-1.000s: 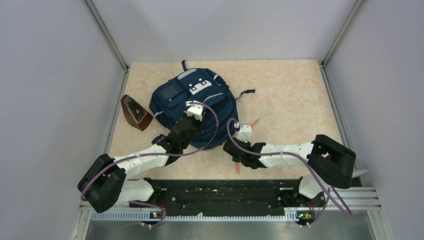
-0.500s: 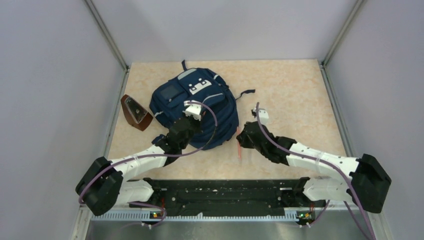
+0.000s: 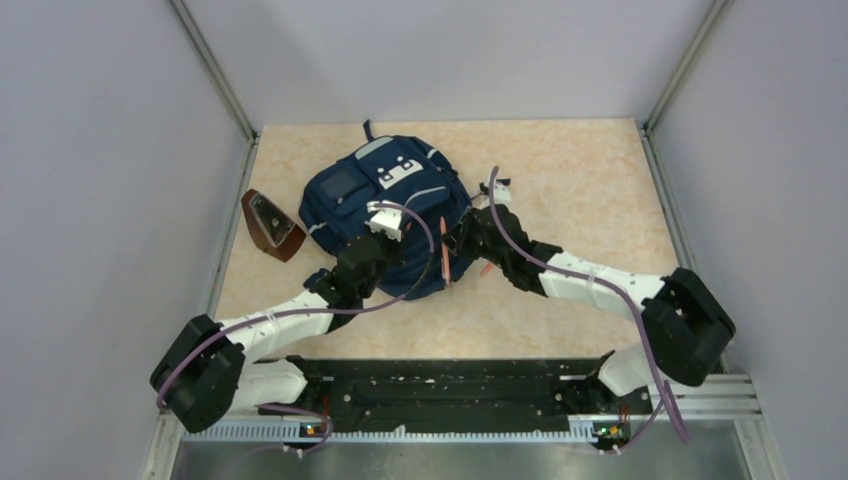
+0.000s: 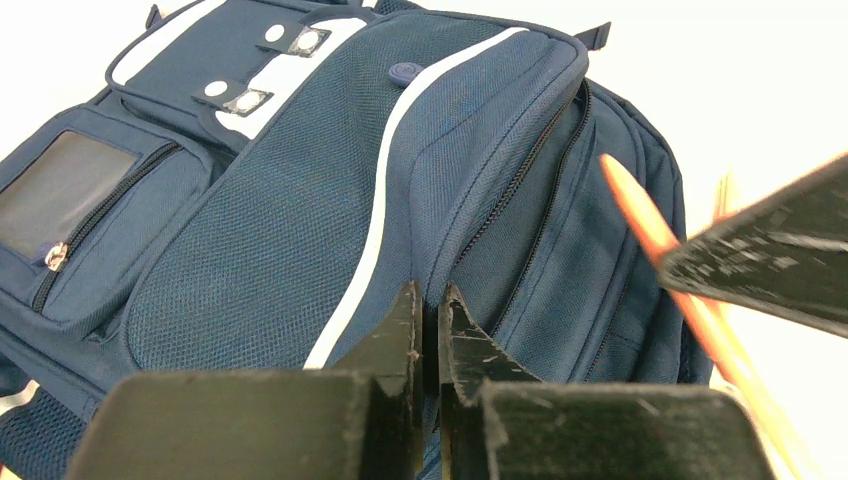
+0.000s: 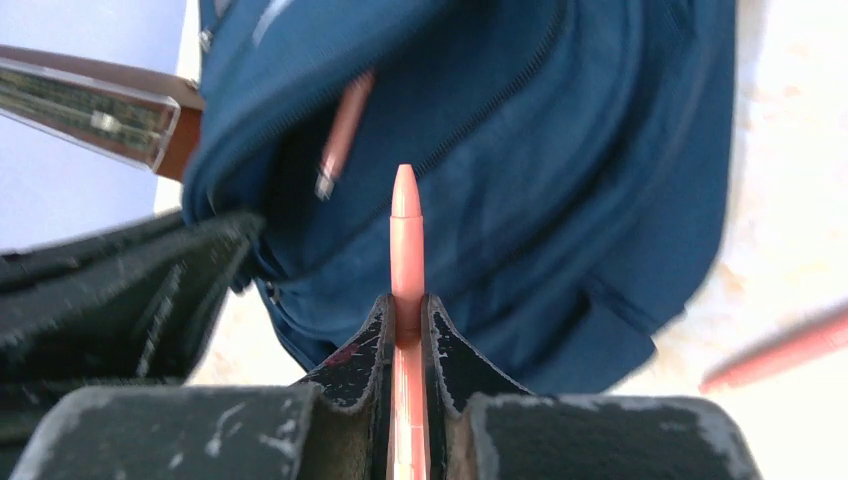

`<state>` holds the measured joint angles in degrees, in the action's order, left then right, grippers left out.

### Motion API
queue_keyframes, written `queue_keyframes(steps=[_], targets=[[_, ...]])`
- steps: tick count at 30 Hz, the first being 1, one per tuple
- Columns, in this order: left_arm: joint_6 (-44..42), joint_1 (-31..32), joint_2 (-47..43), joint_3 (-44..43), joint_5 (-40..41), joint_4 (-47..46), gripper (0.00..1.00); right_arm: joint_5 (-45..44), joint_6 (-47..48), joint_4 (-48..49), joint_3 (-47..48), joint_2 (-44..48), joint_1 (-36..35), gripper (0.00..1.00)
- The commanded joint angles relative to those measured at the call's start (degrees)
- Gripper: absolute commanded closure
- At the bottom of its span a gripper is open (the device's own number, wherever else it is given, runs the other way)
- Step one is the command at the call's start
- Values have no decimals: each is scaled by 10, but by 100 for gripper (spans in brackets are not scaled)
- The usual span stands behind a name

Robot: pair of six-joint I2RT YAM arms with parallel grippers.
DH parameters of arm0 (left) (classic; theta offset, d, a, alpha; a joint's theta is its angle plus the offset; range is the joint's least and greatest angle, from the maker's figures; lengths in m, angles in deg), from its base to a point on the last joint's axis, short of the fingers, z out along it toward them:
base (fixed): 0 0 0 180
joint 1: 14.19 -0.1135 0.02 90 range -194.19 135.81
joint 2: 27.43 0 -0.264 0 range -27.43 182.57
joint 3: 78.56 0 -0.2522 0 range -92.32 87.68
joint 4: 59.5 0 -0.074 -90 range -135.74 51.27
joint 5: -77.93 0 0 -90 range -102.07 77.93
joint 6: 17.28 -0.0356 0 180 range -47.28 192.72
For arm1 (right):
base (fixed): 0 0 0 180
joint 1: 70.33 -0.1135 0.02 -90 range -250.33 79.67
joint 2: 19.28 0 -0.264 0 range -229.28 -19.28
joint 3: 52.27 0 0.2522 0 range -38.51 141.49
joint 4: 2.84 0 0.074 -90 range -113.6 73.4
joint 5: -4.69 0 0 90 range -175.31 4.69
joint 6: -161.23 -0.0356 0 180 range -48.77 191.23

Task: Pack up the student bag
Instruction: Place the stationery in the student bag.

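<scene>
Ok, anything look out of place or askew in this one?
Nothing damaged or spilled. A loose pencil lies on the table beside the student bag, while the right gripper grips a second pencil pointing at the bag. Probably just not packed yet.

the student bag (image 3: 395,195) lies front-up on the bench (image 3: 580,180), toward its far left. the left hand (image 3: 385,240) rests on the bag's near half, its arm coming in from the near left. the right hand (image 3: 455,243) sits at the bag's right edge, gripping a reddish pen (image 3: 443,255) that lies over the navy fabric. a brown wedge-shaped object (image 3: 272,225) sits just left of the bag.
</scene>
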<state>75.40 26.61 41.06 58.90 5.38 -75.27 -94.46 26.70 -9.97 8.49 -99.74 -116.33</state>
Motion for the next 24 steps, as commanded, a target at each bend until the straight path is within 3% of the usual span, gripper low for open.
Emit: queue_keyframes(steps=[1,13,24], targets=[[9,2,-27,-1,-23,-52,100,16,-2,74,61,-51,14,100],[13,2,-33,2,-28,-54,100,9,-82,208,116,-181,50,100],[11,2,-41,5,-30,-54,100,-32,-125,252,168,-246,51,100]])
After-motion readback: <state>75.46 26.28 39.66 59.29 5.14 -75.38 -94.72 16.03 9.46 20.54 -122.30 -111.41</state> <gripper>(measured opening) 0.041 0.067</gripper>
